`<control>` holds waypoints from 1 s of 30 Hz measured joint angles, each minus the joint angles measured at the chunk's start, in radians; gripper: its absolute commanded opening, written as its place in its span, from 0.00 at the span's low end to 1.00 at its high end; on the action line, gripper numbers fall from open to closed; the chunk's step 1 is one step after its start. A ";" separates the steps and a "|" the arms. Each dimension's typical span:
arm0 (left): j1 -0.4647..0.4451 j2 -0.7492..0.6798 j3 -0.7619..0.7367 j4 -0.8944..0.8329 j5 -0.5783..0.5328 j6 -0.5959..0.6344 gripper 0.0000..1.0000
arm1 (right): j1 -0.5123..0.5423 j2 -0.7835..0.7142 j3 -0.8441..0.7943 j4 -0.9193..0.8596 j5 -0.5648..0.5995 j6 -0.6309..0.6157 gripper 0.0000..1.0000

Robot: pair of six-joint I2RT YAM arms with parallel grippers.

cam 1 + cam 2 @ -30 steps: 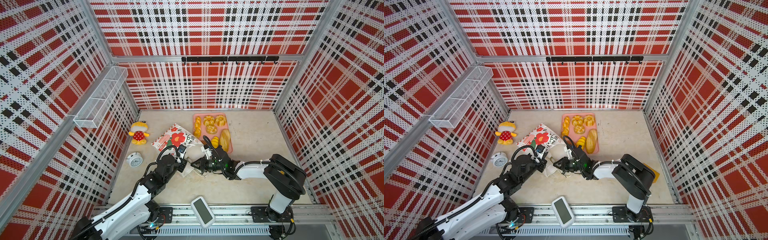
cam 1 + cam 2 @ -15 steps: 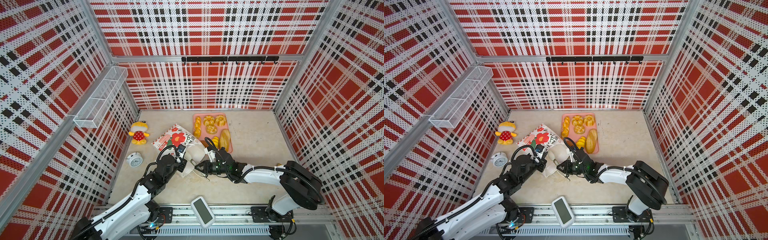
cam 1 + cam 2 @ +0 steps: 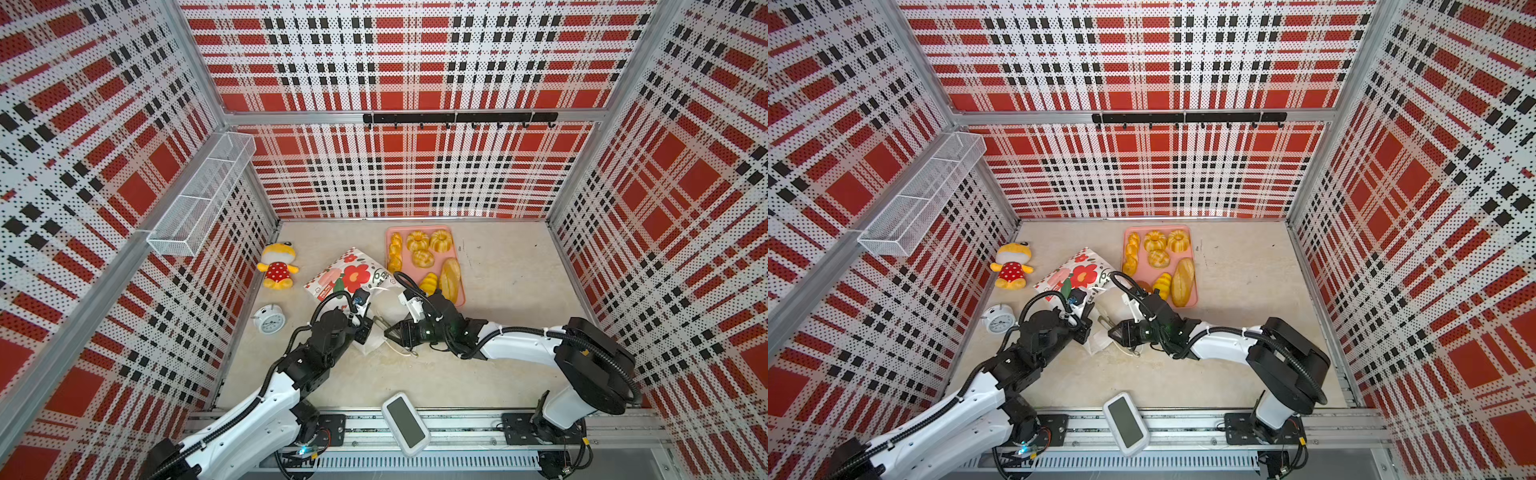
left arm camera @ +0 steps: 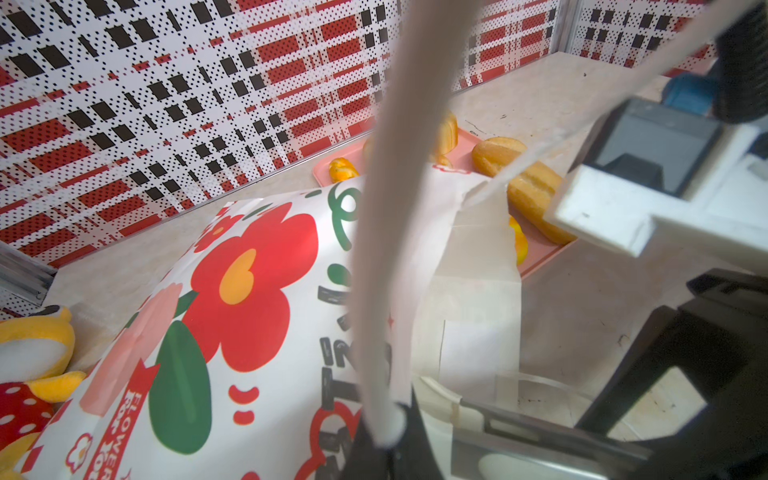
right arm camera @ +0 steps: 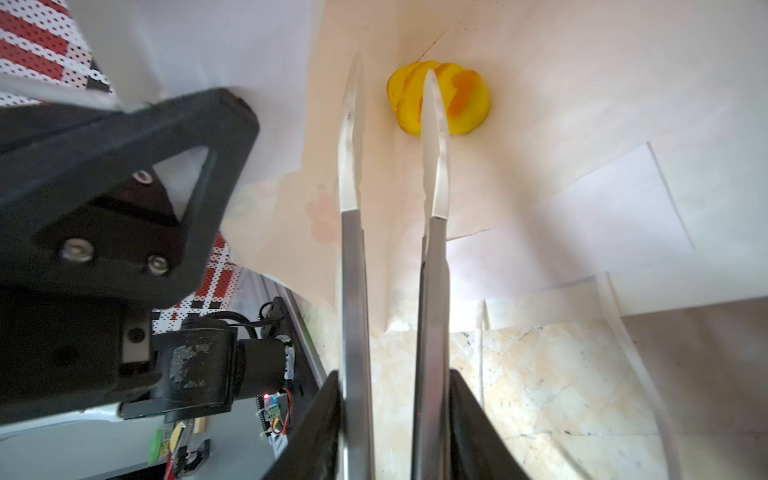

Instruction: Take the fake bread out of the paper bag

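The paper bag lies on its side, white with a red flower print, its mouth toward the arms. My left gripper is shut on the bag's white handle and holds the mouth up. My right gripper is part open, holding metal tongs, whose blades reach into the bag, slightly apart. One yellow fake bread lies deep inside, just past the blade tips. Several more breads sit on the pink tray.
A yellow plush toy and a white alarm clock lie left of the bag. A white device rests on the front rail. A wire basket hangs on the left wall and a hook rail on the back wall.
The right arm's elbow has swung out to the right and dropped lower, while its gripper stayed at the bag's mouth. The left gripper has kept its hold on the handle.
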State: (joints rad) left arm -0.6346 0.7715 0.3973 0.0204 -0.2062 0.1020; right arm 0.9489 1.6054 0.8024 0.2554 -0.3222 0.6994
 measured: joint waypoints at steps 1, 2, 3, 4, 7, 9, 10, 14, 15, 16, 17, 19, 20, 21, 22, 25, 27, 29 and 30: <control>0.000 0.003 0.000 -0.002 0.000 0.002 0.00 | 0.001 0.000 0.000 -0.013 0.015 -0.025 0.39; 0.000 0.006 0.000 -0.006 0.001 0.006 0.00 | 0.003 0.000 0.000 -0.024 0.030 -0.050 0.39; 0.000 0.009 0.001 -0.012 0.003 0.013 0.00 | 0.005 0.000 0.000 -0.037 0.050 -0.076 0.38; 0.000 0.014 0.004 -0.022 0.006 0.021 0.00 | 0.010 -0.002 0.000 -0.050 0.076 -0.111 0.38; 0.007 0.033 0.029 -0.056 0.027 0.056 0.00 | 0.038 -0.010 -0.001 -0.080 0.159 -0.210 0.39; 0.024 0.048 0.050 -0.068 0.049 0.081 0.00 | 0.061 -0.017 -0.001 -0.089 0.206 -0.278 0.39; 0.040 0.056 0.060 -0.071 0.065 0.093 0.00 | 0.073 -0.019 -0.001 -0.088 0.230 -0.316 0.40; 0.097 0.082 0.080 -0.081 0.127 0.133 0.00 | 0.108 -0.021 -0.001 -0.087 0.307 -0.448 0.40; 0.111 0.085 0.082 -0.082 0.144 0.140 0.00 | 0.113 -0.021 -0.001 -0.087 0.323 -0.475 0.40; 0.122 0.087 0.082 -0.082 0.158 0.147 0.00 | 0.119 -0.021 -0.001 -0.087 0.336 -0.498 0.41; 0.133 0.087 0.082 -0.083 0.174 0.153 0.00 | 0.122 -0.021 -0.001 -0.087 0.351 -0.525 0.41; 0.148 0.087 0.082 -0.087 0.204 0.165 0.00 | 0.124 -0.021 0.000 -0.087 0.372 -0.567 0.42; 0.154 0.087 0.083 -0.092 0.218 0.170 0.00 | 0.123 -0.020 0.000 -0.089 0.383 -0.589 0.42; 0.159 0.085 0.083 -0.097 0.233 0.176 0.00 | 0.123 -0.018 0.003 -0.093 0.388 -0.608 0.42; 0.164 0.083 0.083 -0.105 0.247 0.183 0.00 | 0.123 -0.014 0.008 -0.097 0.397 -0.628 0.42; 0.176 0.067 0.083 -0.127 0.286 0.204 0.00 | 0.122 0.009 0.039 -0.117 0.411 -0.679 0.42; 0.186 0.050 0.083 -0.138 0.312 0.217 0.00 | 0.123 0.027 0.067 -0.134 0.418 -0.713 0.42; 0.199 0.033 0.083 -0.148 0.339 0.224 0.00 | 0.123 0.041 0.090 -0.151 0.422 -0.743 0.42; 0.204 0.027 0.083 -0.152 0.353 0.226 0.00 | 0.123 0.047 0.099 -0.156 0.422 -0.757 0.42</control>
State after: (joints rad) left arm -0.4301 0.7982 0.4801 -0.1318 0.1467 0.3283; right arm 1.0718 1.6524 0.9012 0.0998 0.1001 -0.0578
